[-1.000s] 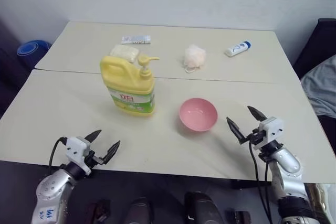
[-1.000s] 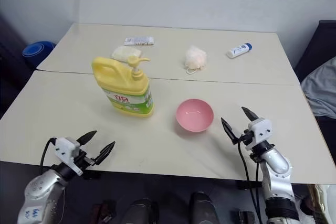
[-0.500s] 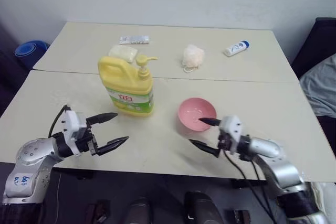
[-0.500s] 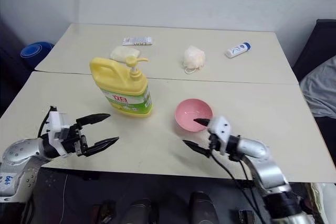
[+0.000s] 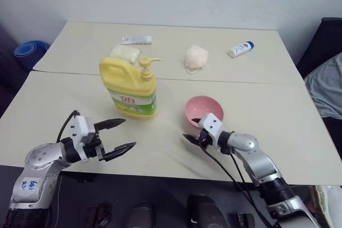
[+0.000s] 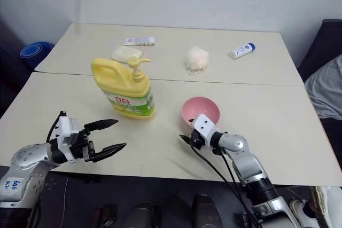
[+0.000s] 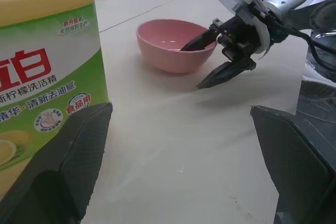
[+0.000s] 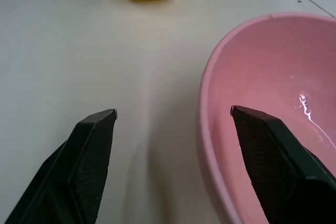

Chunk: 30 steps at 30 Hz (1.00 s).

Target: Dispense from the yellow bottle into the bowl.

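The yellow bottle [image 5: 131, 86], a big jug with a pump top and green-white label, stands upright left of centre on the table. To its right sits the pink bowl [image 5: 205, 110]. My right gripper [image 5: 190, 128] is open at the bowl's near-left rim: one finger reaches inside the bowl and the other stays outside, so the rim [image 8: 206, 129] lies between them. My left gripper [image 5: 129, 133] hovers open in front of the bottle, pointing toward the bowl, with nothing between its fingers [image 7: 79, 166]. The left wrist view has the bottle's label [image 7: 42, 72] close by.
At the back of the table [image 5: 80, 105] lie a white bath puff [image 5: 196, 57], a white-blue tube [image 5: 241, 49], a pale pad [image 5: 126, 53] and a small packet [image 5: 137, 39]. A blue object [image 5: 25, 49] lies on the floor at left, grey cloth [image 5: 326, 86] at right.
My right gripper swung left from the table's front right to the bowl and now straddles its rim, its fingers a little narrower. My left gripper rose and turned to the right.
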Available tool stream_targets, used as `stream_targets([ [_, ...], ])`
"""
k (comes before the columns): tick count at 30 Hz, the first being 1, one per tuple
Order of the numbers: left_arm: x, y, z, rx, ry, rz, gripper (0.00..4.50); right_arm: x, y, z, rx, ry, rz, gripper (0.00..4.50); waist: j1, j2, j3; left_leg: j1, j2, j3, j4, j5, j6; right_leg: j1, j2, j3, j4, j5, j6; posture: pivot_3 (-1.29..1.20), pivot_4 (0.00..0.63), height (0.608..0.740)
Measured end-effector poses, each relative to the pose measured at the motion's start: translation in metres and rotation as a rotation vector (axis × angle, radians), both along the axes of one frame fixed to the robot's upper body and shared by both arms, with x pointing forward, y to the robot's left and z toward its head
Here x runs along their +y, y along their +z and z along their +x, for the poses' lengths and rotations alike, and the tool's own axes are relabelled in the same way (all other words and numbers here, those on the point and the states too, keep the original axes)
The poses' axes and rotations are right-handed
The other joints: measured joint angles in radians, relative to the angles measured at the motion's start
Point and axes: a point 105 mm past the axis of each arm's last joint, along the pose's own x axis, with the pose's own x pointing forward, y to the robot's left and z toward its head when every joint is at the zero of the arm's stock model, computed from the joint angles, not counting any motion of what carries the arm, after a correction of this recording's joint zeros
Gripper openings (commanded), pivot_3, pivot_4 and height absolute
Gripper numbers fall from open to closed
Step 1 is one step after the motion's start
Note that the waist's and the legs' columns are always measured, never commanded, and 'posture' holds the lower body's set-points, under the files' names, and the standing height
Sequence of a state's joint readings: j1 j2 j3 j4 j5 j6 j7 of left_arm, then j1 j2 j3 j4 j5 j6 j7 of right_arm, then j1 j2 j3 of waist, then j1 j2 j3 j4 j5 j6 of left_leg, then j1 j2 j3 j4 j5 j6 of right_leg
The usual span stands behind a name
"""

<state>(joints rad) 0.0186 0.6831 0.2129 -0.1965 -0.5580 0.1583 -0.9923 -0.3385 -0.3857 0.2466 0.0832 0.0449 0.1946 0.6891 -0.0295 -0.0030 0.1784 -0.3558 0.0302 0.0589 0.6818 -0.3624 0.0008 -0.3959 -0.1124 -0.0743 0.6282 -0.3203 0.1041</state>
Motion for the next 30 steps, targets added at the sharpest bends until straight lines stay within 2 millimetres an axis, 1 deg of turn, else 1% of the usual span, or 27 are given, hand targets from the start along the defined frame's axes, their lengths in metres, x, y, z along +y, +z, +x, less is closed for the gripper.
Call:
stream_targets([
  [8, 0.0, 0.0, 0.001, 0.0, 0.015, -0.008, 4.5, 0.005, 0.001, -0.001, 0.018, 0.022, -0.012, 3.25, 0.0, 0.0, 0.0, 0.0, 0.0, 0.0, 0.0, 0.0, 0.0, 0.0, 0.0, 0.0, 0.0, 0.0, 0.0, 0.0, 0.15, 0.74],
  [11, 0.0, 0.0, 0.002, 0.0, 0.017, -0.009, 4.5, 0.007, 0.005, -0.003, 0.014, 0.037, -0.008, 3.25, 0.0, 0.0, 0.0, 0.0, 0.0, 0.0, 0.0, 0.0, 0.0, 0.0, 0.0, 0.0, 0.0, 0.0, 0.0, 0.0, 0.15, 0.74],
  [13, 0.0, 0.0, 0.002, -0.001, 0.02, -0.01, 4.5, 0.008, 0.009, -0.004, 0.021, 0.039, 0.015, 3.98, 0.001, 0.0, 0.0, 0.0, 0.0, 0.0, 0.0, 0.0, 0.0, 0.0, 0.0, 0.0, 0.0, 0.0, 0.0, 0.0, 0.15, 0.74],
  [15, -0.001, 0.0, 0.002, -0.003, 0.024, -0.015, 4.5, 0.005, 0.014, -0.002, 0.003, 0.024, 0.024, 4.47, 0.001, 0.0, 0.0, 0.0, 0.0, 0.0, 0.0, 0.0, 0.0, 0.0, 0.0, 0.0, 0.0, 0.0, 0.0, 0.0, 0.15, 0.74],
  [19, -0.001, 0.0, 0.003, -0.004, 0.03, -0.018, 4.5, 0.002, 0.022, 0.002, -0.025, 0.028, 0.0, 4.47, 0.001, 0.0, 0.0, 0.0, 0.0, 0.0, 0.0, 0.0, 0.0, 0.0, 0.0, 0.0, 0.0, 0.0, 0.0, 0.0, 0.15, 0.74],
  [25, -0.003, 0.002, 0.005, -0.016, 0.027, -0.026, 4.5, 0.008, 0.031, 0.009, -0.023, 0.041, -0.021, 4.47, 0.0, 0.0, 0.0, 0.0, 0.0, 0.0, 0.0, 0.0, 0.0, 0.0, 0.0, -0.001, 0.0, 0.0, 0.0, 0.0, 0.15, 0.74],
  [28, -0.004, 0.002, 0.005, -0.016, 0.027, -0.028, 4.5, 0.013, 0.02, 0.01, 0.007, 0.051, -0.038, 4.47, 0.0, 0.0, 0.0, 0.0, 0.0, 0.0, 0.0, 0.0, 0.0, 0.0, 0.0, -0.002, 0.0, 0.0, 0.0, 0.0, 0.15, 0.74],
  [30, -0.004, 0.002, 0.005, -0.016, 0.027, -0.027, 4.5, 0.014, 0.01, 0.011, 0.037, 0.049, -0.046, 4.07, 0.0, 0.0, 0.0, 0.0, 0.0, 0.0, 0.0, 0.0, 0.0, 0.0, 0.0, -0.002, 0.0, 0.0, 0.0, 0.0, 0.15, 0.74],
])
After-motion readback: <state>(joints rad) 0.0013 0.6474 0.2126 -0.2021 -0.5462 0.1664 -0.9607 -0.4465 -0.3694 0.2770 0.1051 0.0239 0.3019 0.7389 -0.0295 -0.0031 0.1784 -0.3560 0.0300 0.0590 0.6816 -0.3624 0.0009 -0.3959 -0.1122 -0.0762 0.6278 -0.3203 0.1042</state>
